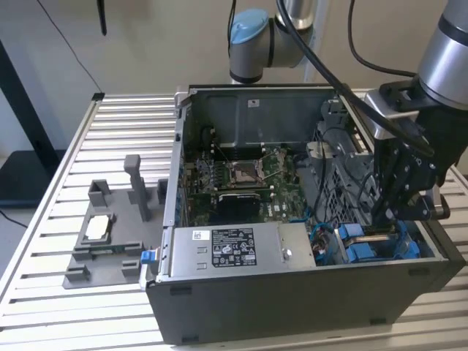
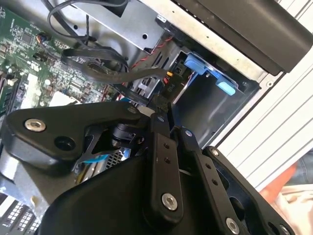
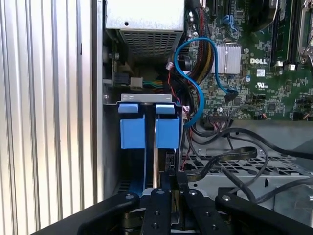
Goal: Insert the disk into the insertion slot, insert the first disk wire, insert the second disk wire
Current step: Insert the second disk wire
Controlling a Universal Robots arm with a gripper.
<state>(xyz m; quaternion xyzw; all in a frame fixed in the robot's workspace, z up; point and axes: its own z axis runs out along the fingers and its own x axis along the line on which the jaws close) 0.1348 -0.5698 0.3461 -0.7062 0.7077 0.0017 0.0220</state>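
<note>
Slatted metal benchtop (image 1: 124, 131) is seen under the open computer case (image 1: 307, 300). Down in its corner, the gripper (image 3: 171, 183) is held closed on a flat dark wire (image 3: 220, 159), just beside the insertion slot (image 3: 146, 98), where the disk (image 3: 146, 125) is already seated in blue framing. The wire is judged light and floppy, best pinched at its stiff plug. Printed labels are left unread.

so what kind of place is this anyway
Most likely a robotics lab or test bench for computer assembly. An open computer case sits on a slatted aluminium table, a robot arm reaches into it with its claw, and a grey parts fixture stands beside it.
</note>
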